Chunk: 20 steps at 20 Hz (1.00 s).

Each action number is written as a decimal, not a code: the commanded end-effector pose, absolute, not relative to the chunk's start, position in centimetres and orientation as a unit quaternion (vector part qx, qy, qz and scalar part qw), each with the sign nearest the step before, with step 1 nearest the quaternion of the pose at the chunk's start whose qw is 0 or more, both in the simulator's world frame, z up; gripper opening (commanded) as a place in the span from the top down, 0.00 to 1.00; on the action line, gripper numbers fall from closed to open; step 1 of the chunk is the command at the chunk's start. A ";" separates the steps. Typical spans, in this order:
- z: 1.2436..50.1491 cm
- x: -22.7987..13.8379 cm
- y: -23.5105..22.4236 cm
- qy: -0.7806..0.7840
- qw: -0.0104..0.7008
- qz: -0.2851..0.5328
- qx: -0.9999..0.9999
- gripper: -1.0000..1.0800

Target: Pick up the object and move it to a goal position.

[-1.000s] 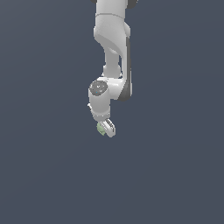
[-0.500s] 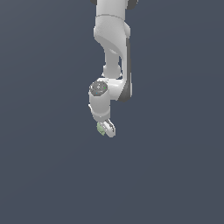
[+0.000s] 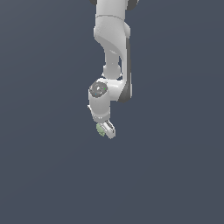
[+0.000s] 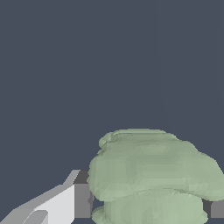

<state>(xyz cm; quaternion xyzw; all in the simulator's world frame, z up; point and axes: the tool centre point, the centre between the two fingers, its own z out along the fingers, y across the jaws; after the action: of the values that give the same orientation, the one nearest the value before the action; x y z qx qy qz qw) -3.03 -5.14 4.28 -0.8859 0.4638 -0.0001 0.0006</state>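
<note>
The white arm point(image 3: 113, 48) hangs from the top edge, its base cut off there. The gripper point(image 3: 105, 129) pinches the pale green object point(image 3: 101, 129) between its fingertips, tiny and half hidden by the white finger point(image 3: 109, 128) in the exterior view. In the wrist view the lumpy object point(image 4: 153, 175) fills the lower frame, cut off at the edge, with one finger point(image 4: 65, 203) pressed against it and only a sliver of the other showing

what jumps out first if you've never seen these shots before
The white robot arm reaching down from the top of the exterior view against a plain dark grey backdrop. At its tip the gripper holds a tiny pale green lumpy object. In the wrist view that object looms large between the fingers.
</note>
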 end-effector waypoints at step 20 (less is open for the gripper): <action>4.9 6.5 -7.5 0.464 0.000 0.000 -0.886 1.00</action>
<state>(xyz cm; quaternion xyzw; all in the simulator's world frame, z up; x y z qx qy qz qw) 5.67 -7.29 4.84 -0.8857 0.4642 -0.0002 0.0001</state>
